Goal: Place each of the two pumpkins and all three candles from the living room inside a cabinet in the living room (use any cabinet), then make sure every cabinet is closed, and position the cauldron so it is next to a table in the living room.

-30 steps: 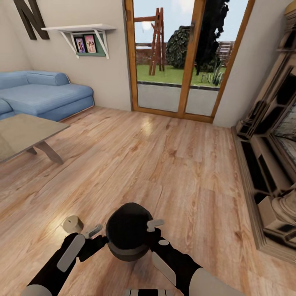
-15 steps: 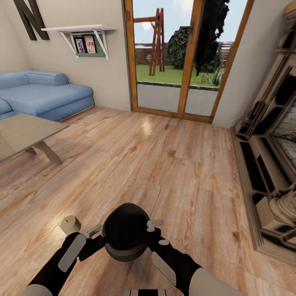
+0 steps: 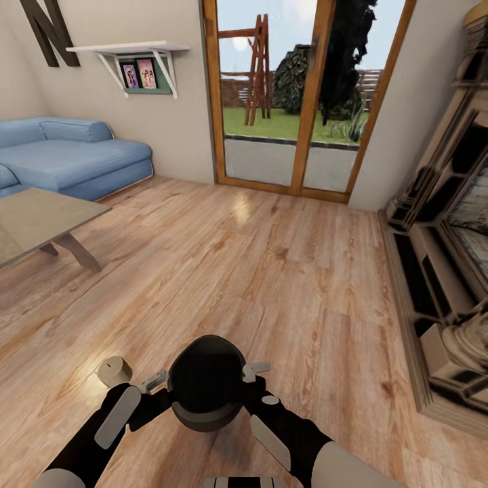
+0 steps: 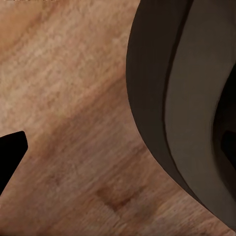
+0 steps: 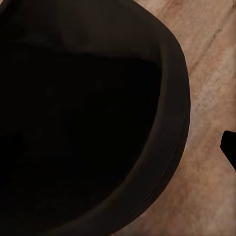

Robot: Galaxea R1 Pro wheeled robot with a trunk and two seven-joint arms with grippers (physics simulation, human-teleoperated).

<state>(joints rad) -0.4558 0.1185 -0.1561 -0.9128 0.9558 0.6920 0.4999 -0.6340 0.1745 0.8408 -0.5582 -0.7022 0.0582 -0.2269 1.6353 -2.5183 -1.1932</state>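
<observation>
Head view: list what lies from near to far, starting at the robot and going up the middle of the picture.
Cauldron held between the left end effector and the right end effector → bare wooden floor → glass patio door → garden lawn.

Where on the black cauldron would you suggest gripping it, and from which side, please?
Grip the cauldron at its rim, from the left and right sides together, probably. It is wide, round and handleless, so the left gripper and right gripper flanking it suit two-sided support.
</observation>
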